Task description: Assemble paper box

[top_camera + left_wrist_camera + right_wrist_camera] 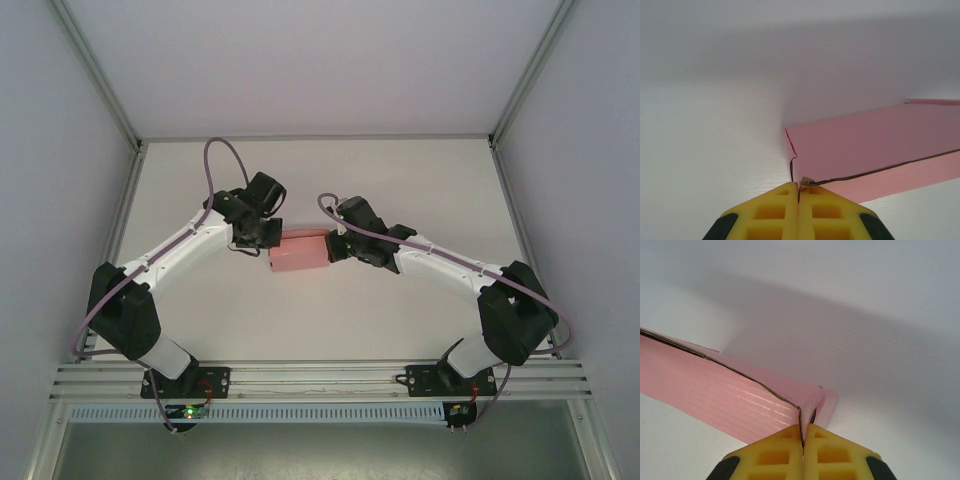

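The pink paper box point(300, 251) lies in the middle of the white table, between the two grippers. My left gripper point(268, 243) is shut on the box's left end; its yellow fingers point(775, 207) pinch a thin card edge at the corner of the paper box point(875, 145). My right gripper point(337, 247) is shut on the right end, where its yellow fingers point(775, 452) clamp a folded card edge of the paper box point(715, 390). From the right wrist the box looks like a flat rectangular shape with a dark seam along its top edge.
White walls with metal frame posts point(120, 110) enclose the table point(320, 180) at the left, right and back. An aluminium rail point(320, 378) carrying both arm bases runs along the near edge. Purple cables loop over both arms.
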You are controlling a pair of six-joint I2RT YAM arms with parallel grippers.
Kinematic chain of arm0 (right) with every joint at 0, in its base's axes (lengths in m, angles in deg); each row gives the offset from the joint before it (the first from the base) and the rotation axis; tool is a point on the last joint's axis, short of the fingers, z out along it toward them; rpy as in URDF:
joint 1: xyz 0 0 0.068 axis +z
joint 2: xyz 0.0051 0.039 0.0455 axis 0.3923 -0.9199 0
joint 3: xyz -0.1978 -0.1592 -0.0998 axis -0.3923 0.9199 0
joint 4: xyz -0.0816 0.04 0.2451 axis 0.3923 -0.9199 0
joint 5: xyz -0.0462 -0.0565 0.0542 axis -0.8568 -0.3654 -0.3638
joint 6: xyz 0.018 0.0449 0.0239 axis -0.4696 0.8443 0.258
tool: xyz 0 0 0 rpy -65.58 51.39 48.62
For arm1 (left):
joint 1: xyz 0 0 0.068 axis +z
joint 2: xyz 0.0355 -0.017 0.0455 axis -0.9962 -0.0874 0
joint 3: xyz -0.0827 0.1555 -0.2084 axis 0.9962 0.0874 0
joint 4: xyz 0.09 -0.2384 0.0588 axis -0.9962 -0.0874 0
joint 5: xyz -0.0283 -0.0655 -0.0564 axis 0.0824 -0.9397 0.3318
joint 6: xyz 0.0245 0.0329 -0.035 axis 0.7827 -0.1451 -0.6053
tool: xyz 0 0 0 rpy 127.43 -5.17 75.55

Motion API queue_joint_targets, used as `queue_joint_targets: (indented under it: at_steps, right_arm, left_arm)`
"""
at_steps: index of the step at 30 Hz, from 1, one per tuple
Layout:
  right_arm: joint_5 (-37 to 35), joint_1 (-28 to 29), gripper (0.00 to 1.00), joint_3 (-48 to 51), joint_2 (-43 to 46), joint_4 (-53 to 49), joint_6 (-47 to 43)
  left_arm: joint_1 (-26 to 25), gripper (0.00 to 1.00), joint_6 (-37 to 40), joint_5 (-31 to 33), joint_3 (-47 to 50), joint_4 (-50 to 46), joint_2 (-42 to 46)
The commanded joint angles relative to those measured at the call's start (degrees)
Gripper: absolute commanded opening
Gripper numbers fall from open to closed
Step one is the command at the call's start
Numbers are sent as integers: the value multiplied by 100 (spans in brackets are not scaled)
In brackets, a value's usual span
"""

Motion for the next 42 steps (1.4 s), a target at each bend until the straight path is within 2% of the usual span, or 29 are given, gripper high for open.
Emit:
queue_joint_targets:
  at_steps: [1,7,10,14,23,28,36,42]
  right_arm:
    - [107,128,0,130,-299,-792,13]
    - [129,130,0,183,-269,-668,21]
    - [147,132,0,193,-287,-672,11]
    - [162,148,0,149,-317,-702,-4]
    - [87,155,0,372,-177,-520,-139]
    - [40,157,0,368,-191,-552,-205]
    - [53,167,0,317,-253,-606,-248]
    - [-213,298,0,574,-90,-272,-271]
  left_arm:
    - [62,0,-445,-427,-177,23,-131]
    - [59,0,-383,-233,293,259,-322]
    - [62,0,-406,79,460,278,-410]
    - [62,0,-335,103,695,488,-396]
    - [-42,0,709,315,1342,830,-61]
    - [-52,0,1076,685,1361,727,-40]
    - [-65,0,886,109,1665,1274,143]
    - [-271,0,544,9,2466,1761,379]
